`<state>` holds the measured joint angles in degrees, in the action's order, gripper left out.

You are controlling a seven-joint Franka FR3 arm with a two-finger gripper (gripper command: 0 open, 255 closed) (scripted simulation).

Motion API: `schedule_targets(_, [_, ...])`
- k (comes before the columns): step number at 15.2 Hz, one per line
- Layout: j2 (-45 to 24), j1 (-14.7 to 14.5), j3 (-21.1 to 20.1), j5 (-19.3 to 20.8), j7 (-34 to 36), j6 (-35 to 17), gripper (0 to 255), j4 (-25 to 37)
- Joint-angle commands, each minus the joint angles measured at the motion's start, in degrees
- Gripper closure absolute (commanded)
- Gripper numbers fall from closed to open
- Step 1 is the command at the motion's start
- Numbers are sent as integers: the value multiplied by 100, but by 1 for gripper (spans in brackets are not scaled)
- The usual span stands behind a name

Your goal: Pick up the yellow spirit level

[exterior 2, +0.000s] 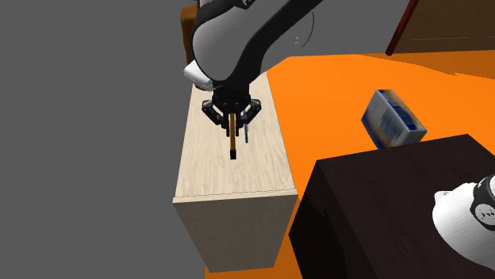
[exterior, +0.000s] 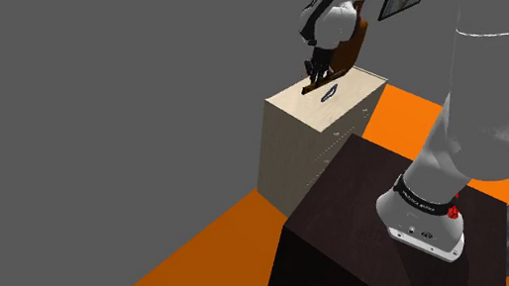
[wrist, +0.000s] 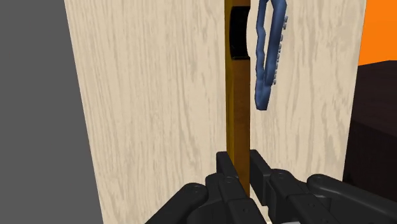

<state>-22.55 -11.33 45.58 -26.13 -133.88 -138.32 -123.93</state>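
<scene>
Pale wood-grain cabinet top [exterior 2: 222,174]; pincer [wrist: 242,163] tight around end of amber spirit level [wrist: 238,102].

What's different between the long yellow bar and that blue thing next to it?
The yellow bar is straight and long; the blue thing is a shorter curved loop. The bar is orange-yellow with a black part near one end; the loop is dark blue. The gripper clasps the bar; the loop lies free. Both are over the pale wooden top.
</scene>
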Motion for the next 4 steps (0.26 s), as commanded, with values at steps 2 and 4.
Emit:
schedule_targets(2, [213,-137,175,240,153,154,255,-3])
schedule_targets(4, [223,-143,182,252,161,162,255,-2])
